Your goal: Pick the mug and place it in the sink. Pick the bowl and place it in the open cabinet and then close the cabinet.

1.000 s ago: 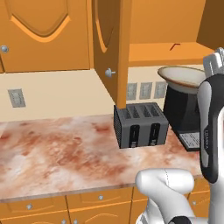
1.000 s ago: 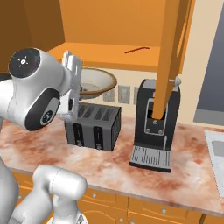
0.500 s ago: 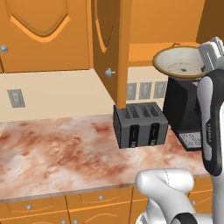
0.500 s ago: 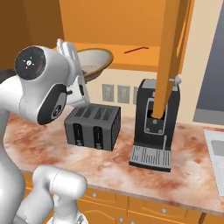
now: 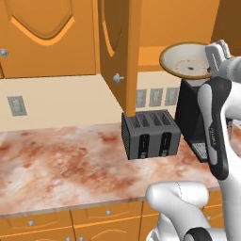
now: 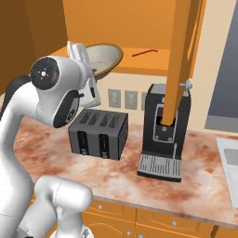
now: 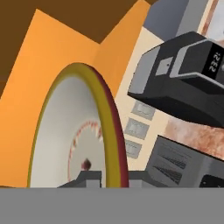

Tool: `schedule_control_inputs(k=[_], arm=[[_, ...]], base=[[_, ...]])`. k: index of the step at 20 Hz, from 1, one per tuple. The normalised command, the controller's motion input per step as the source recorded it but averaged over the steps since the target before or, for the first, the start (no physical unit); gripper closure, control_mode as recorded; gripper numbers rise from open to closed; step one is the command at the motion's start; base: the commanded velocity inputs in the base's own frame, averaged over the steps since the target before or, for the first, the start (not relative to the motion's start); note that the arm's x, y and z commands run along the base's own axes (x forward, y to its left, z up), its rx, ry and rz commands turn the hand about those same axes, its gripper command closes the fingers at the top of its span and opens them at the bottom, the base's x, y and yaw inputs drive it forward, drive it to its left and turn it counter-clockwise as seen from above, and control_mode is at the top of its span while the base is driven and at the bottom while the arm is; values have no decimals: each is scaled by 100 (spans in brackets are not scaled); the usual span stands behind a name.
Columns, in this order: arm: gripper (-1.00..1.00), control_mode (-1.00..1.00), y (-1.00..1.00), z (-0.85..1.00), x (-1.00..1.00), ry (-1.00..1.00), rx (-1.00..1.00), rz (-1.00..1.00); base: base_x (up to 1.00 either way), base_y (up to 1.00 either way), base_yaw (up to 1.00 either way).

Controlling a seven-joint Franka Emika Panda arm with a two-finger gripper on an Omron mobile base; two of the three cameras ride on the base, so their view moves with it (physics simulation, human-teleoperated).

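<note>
The bowl (image 5: 185, 59), tan-rimmed with a cream inside, hangs in the air level with the shelf of the open cabinet (image 5: 151, 51), above the coffee machine. My gripper (image 5: 210, 60) is shut on the bowl's right rim. From the other side, the bowl (image 6: 105, 57) tilts beside the hand, and the gripper (image 6: 89, 65) clamps its near edge in front of the cabinet (image 6: 139, 61). In the hand view the bowl (image 7: 65, 140) stands on edge, with the gripper (image 7: 111, 178) at its rim. The sink (image 6: 230, 160) is a pale sliver at the right edge. The mug is out of view.
The cabinet's open door (image 5: 118, 47) juts out left of the bowl; edge-on, the door (image 6: 182, 56) hangs over a black coffee machine (image 6: 162, 135). A black toaster (image 5: 150, 135) sits on the marbled counter (image 5: 61, 164). A thin red stick (image 6: 144, 53) lies on the shelf.
The arm has lifted the bowl from just over the coffee machine up to the height of the cabinet shelf, and the bowl has tipped more. The grip has stayed shut.
</note>
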Motion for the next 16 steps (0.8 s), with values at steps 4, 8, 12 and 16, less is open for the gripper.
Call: schedule_control_inputs(k=[4,8,12,16], arm=[[100,-100,0,34,48,18,16,9],[100,-100,0,19,30,0,1,6],[100,-100,0,0,60,8,5,3],[100,-100,0,0,84,3,2,0]], base=[[0,0,0],[0,0,0],[0,0,0],[0,0,0]])
